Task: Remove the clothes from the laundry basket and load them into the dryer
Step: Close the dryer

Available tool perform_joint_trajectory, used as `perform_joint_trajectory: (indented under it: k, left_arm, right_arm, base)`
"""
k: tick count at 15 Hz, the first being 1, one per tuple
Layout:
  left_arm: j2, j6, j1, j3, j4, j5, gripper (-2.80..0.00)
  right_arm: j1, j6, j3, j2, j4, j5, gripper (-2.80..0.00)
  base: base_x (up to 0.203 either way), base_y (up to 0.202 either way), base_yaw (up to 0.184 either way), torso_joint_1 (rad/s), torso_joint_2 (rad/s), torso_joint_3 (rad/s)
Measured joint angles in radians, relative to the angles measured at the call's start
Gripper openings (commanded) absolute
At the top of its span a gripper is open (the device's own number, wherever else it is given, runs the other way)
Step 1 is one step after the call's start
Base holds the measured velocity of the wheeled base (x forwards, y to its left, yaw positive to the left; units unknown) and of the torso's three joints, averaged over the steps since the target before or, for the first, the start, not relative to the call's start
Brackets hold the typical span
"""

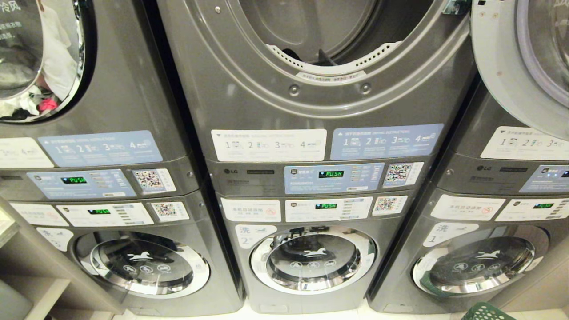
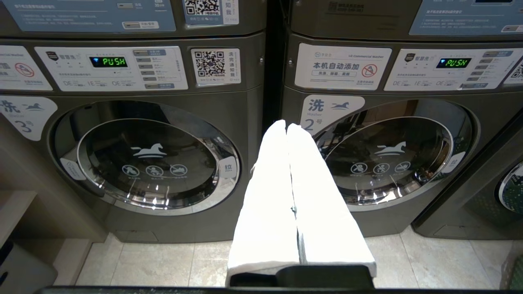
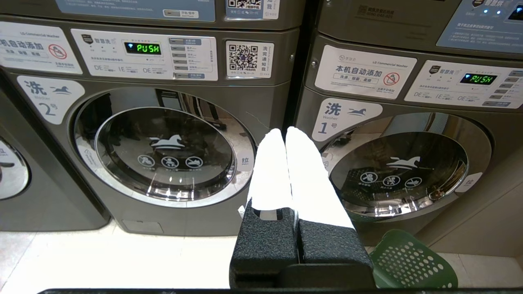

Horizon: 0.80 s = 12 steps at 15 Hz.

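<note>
— Nearest the wrist cameras, what do you see?

— White-sleeved fingers pressed together on both sides. In the left wrist view the left gripper (image 2: 287, 124) is closed on nothing, aimed at the gap between the washers numbered 3 and 2. In the right wrist view the right gripper (image 3: 282, 131) is likewise closed and empty, aimed between washers 2 and 1.

— And the dryer?

— Biggest thing in the head view: the dryer (image 1: 249, 106) fills the upper middle, well above both grippers, neither of which appears in that view. Its door (image 1: 511, 66) is swung open to the right, and something dark lies low inside the drum behind the white perforated rim, too hidden to identify.

— The laundry basket?

— Green and perforated, on the pale floor below washer 1, well below the right gripper (image 3: 408, 261). The head view catches only its corner at the bottom right. Its contents aren't visible.

— Anything else around?

— A neighbouring dryer (image 1: 40, 58) at upper left with its door closed, white and pink laundry behind the glass. Green "PUSH" displays (image 1: 330, 174) glow on the panels.
</note>
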Motion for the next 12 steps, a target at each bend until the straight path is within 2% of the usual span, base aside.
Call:
perform_joint_trajectory:
  k: [7, 9, 12]
  left_arm:
    - [0.0, 0.0, 0.0, 0.0, 0.001, 0.0, -2.8]
    - [0.0, 0.0, 0.0, 0.0, 0.001, 0.0, -2.8]
    - [0.0, 0.0, 0.001, 0.0, 0.001, 0.0, -2.8]
  right_arm:
    - [0.001, -0.001, 0.0, 0.0, 0.0, 0.0, -2.8]
    - [0.0, -0.001, 0.0, 0.0, 0.0, 0.0, -2.8]
    - [0.001, 0.0, 0.0, 0.0, 0.0, 0.0, -2.8]
  base:
    - [0.0, 0.0, 0.0, 0.0, 0.0, 0.0]
    - [0.004, -0.091, 0.011, -0.011, 0.0, 0.005]
    - [0.0, -0.192, 0.0, 0.006, 0.01, 0.005]
